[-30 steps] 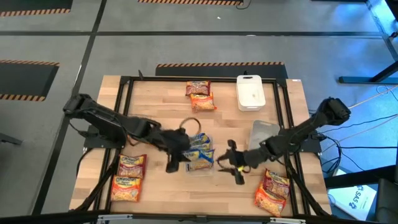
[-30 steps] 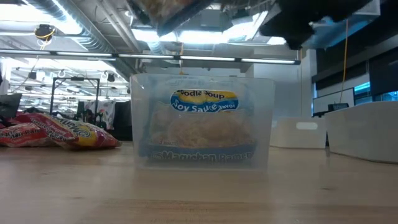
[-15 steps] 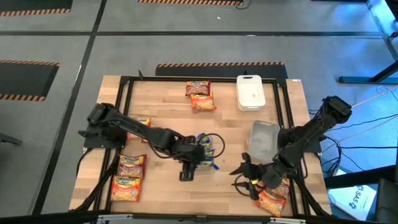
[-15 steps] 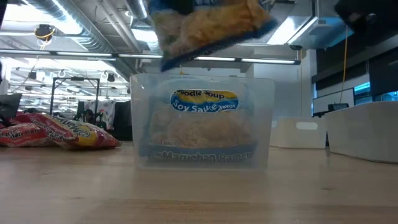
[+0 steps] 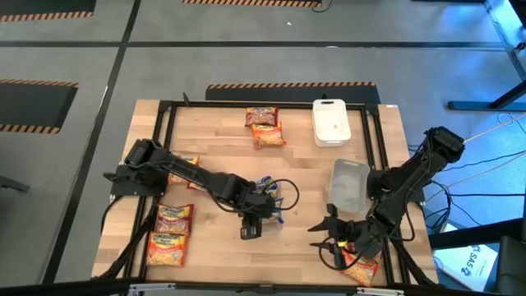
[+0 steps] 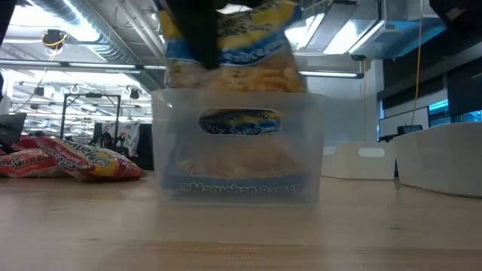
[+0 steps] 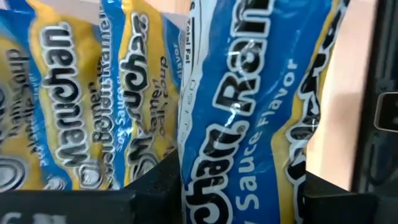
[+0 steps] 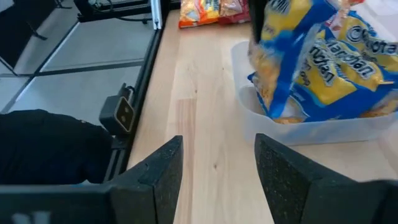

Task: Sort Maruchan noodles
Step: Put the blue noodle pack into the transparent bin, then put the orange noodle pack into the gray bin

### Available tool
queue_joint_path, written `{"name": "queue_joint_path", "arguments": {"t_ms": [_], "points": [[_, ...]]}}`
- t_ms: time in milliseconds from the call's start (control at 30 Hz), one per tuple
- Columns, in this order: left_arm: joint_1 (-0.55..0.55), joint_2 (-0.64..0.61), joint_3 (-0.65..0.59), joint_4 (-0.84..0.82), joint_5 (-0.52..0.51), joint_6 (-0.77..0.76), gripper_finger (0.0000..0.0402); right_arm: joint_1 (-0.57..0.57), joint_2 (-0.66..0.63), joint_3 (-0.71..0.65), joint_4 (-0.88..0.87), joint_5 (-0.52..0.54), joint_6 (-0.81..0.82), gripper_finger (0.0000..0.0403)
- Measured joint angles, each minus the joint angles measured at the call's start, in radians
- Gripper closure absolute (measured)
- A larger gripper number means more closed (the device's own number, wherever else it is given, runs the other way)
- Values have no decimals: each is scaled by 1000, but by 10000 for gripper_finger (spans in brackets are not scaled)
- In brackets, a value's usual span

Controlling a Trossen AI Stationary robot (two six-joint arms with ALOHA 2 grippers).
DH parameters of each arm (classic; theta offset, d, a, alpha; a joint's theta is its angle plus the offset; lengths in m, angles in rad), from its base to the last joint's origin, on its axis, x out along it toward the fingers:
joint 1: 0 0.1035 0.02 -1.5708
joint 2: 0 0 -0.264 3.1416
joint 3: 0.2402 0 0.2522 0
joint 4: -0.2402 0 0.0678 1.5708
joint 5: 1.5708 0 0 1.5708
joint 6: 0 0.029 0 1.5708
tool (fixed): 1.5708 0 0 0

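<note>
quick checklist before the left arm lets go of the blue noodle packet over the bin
1. Left pincer shut on the blue-and-yellow plastic ramen packet: ok.
2. Packet above the clear plastic rectangular container: ok.
3. Packet fully below the container rim: not ok, it sticks out above.
4. Room beside the blue packets already inside: cannot tell.
5. Right pincer open, away from the container: ok.

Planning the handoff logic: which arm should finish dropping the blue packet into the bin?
Left. Its hand is shut on the blue packet, right over the clear container. The right hand is open, empty and off near the table's front right.
</note>
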State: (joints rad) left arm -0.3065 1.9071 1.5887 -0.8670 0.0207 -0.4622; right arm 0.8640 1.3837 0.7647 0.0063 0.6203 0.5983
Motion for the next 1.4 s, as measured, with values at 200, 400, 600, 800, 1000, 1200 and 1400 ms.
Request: {"name": "queue_joint_path", "arguments": {"t_ms": [200, 400, 600, 800, 1000, 1200, 1400], "points": [[2, 74, 0, -35, 69, 0, 264, 0, 2, 0, -19, 21, 0, 222], [10, 121, -1, -63, 104, 5, 264, 0, 2, 0, -27, 25, 0, 222], [12, 132, -1, -56, 75, 27, 243, 0, 2, 0, -31, 39, 3, 222], [12, 132, 3, -58, 54, 39, 202, 0, 2, 0, -32, 44, 3, 222], [9, 131, 88, -130, 74, 69, 196, 0, 2, 0, -32, 43, 0, 222], [0, 128, 221, -305, 26, 95, 196, -1, 2, 0, -32, 43, 0, 222], [-36, 95, 245, -348, -90, 207, 196, -4, 2, 0, -17, 143, -1, 222]]}}
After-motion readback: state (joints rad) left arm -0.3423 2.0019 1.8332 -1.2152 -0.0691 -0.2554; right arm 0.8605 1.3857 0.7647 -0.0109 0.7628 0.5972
